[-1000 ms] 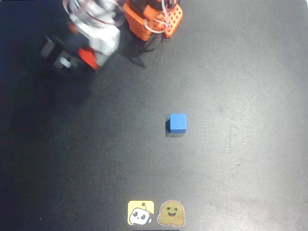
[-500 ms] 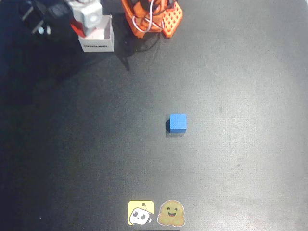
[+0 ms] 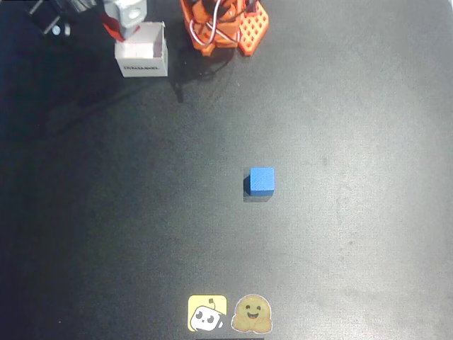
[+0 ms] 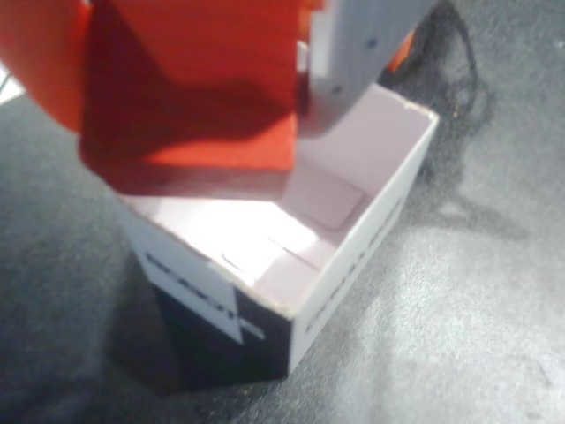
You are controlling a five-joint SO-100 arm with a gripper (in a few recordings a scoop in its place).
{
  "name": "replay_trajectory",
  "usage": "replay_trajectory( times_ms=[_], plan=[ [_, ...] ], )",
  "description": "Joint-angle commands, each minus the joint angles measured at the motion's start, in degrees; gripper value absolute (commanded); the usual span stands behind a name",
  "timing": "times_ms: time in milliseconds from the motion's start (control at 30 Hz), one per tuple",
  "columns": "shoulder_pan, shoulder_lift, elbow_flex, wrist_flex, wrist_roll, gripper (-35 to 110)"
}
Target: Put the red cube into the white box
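Red cube [image 4: 190, 88] half-hidden above white box [image 4: 353, 238].

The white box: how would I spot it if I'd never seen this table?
Look at the dark table's top-left corner in the overhead view, beside the orange robot base. The white box sits there, open-topped with dark print on its side, unlike the solid blue cube mid-table.

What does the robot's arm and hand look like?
The arm's base is bright orange plastic with a grid of holes on one side and looped white and red cables on top. Further along sit white blocky parts and a dark piece. In the wrist view, the hand has one broad orange finger and one pale grey finger with small holes.
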Motion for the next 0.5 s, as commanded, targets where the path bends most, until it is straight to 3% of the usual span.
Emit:
replay_trajectory(
  times_ms=[0,300,467],
  plan=[
    [-1.58,0.88,-0.88,1.23,1.76,0],
    [-3.60,-0.09,-0.79,3.43,2.99,1],
    [-5.19,0.18,-0.97,3.43,2.99,18]
  ],
)
